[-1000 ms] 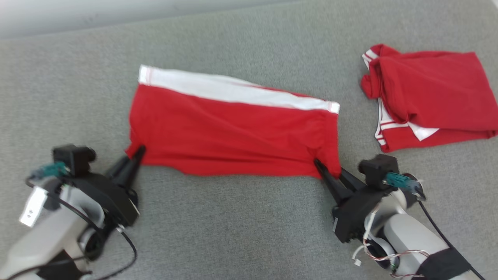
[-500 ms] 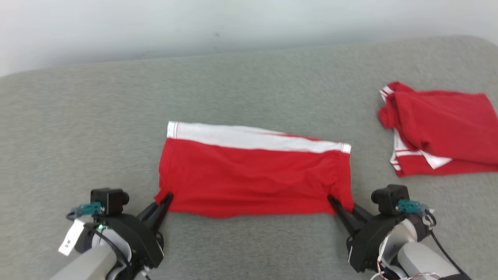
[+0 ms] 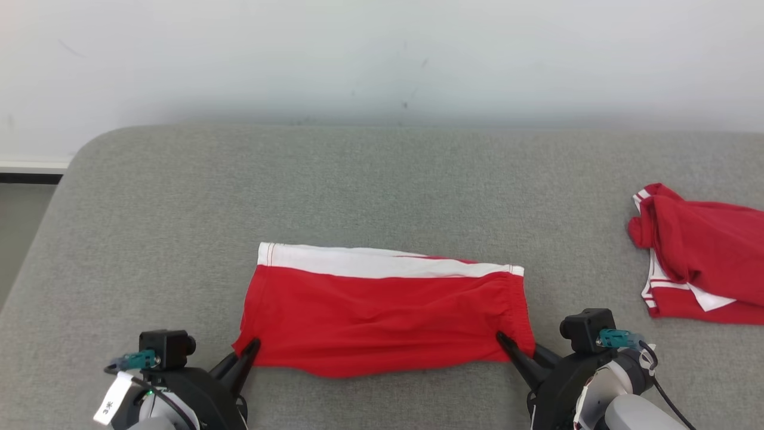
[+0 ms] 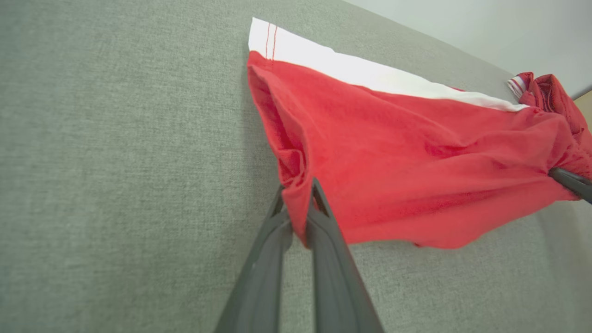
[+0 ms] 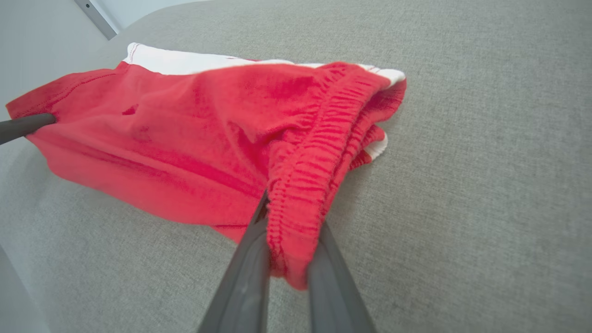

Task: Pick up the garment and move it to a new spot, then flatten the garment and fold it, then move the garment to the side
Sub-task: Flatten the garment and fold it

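My left gripper point(image 3: 250, 349) sits near the front edge of the grey fabric-covered pad point(image 3: 149, 239), left of centre. Its two dark fingers are pinched shut on the near left corner of the red cloth shorts with a white band point(image 3: 382, 310). The shorts lie stretched crosswise in the middle of the pad's front half, with the white band along their far side. Faint wrinkles cross the red cloth, and the near hem sags a little between my two grips. My right gripper point(image 3: 516, 346) is clamped on the near right corner, where the gathered elastic waistband bunches between the fingers. Well apart, at the pad's right edge, lies a crumpled red garment with white stripes point(image 3: 704, 269). A pale wall point(image 3: 382, 60) rises behind the far edge.
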Available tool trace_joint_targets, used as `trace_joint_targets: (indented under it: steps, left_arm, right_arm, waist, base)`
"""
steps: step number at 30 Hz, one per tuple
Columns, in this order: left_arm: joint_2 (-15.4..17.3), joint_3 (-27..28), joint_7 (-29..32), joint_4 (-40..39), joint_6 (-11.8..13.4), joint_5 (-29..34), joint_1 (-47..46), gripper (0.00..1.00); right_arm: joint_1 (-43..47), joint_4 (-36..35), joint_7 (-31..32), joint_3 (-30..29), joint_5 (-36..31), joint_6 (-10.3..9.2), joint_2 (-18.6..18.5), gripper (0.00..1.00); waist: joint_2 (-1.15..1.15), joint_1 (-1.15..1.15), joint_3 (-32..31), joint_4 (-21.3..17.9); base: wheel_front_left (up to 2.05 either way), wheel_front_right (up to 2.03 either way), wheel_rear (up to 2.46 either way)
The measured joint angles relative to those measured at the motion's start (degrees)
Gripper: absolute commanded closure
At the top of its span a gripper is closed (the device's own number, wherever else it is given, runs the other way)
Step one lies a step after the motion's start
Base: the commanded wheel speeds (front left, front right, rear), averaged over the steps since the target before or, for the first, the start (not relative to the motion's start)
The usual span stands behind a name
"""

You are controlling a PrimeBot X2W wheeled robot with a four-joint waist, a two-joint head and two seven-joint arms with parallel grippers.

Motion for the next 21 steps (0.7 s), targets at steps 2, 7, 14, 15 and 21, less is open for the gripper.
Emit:
trace_joint_targets:
  steps: [2,7,14,15,21]
  left_arm:
    - [0.05,0.29,0.00,0.23,0.00,-0.09,0.68,1.00]
    - [-0.21,1.00,0.00,0.30,0.00,-0.42,2.41,1.00]
    - [-1.09,0.86,0.00,0.00,0.00,-0.41,2.61,1.00]
    - [-1.18,0.83,0.00,0.03,0.00,-0.41,2.61,1.00]
    - [-1.37,0.81,0.00,0.48,0.00,-0.41,2.63,1.00]
  right_arm:
    - [0.21,0.12,0.44,0.42,0.00,0.03,0.19,1.00]
    - [0.34,0.38,1.44,0.69,0.36,0.05,0.03,1.00]
    - [2.19,1.09,4.16,1.04,1.49,0.05,-0.56,1.00]
    - [2.36,1.12,4.36,1.14,1.59,0.04,-0.57,1.00]
    - [2.38,0.97,5.13,1.23,2.35,0.05,-0.54,0.72]
  waist:
    - [0.00,0.00,-0.80,0.59]
    - [0.00,0.00,-2.21,1.15]
    - [0.01,0.01,-1.77,0.59]
    - [0.01,0.01,-1.74,0.55]
    - [0.01,0.01,-1.67,0.27]
  base:
    - [0.00,0.00,0.00]
    - [0.00,0.00,0.00]
    - [0.00,0.00,0.00]
    - [0.00,0.00,0.00]
    - [0.00,0.00,0.00]
